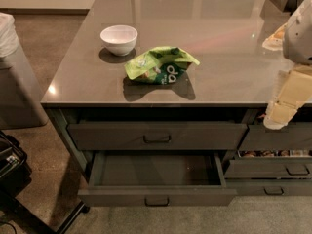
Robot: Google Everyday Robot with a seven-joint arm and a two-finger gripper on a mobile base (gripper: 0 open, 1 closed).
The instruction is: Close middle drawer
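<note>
The arm (298,33) slopes down and leftward along the right edge of the view, with the cream gripper (279,115) at its lower end.

Gripper (279,115) at right edge, by front edge of counter (219,57). Arm (298,30) above it cut off by frame.
Middle drawer (156,197): rear of inside hidden under top drawer (156,136).
Narrow drawers (285,169) at right cropped; contents of open one too small to tell.
Bin (14,82) cropped at left.
Yellowish item (274,39) is gripper's other finger.
</note>
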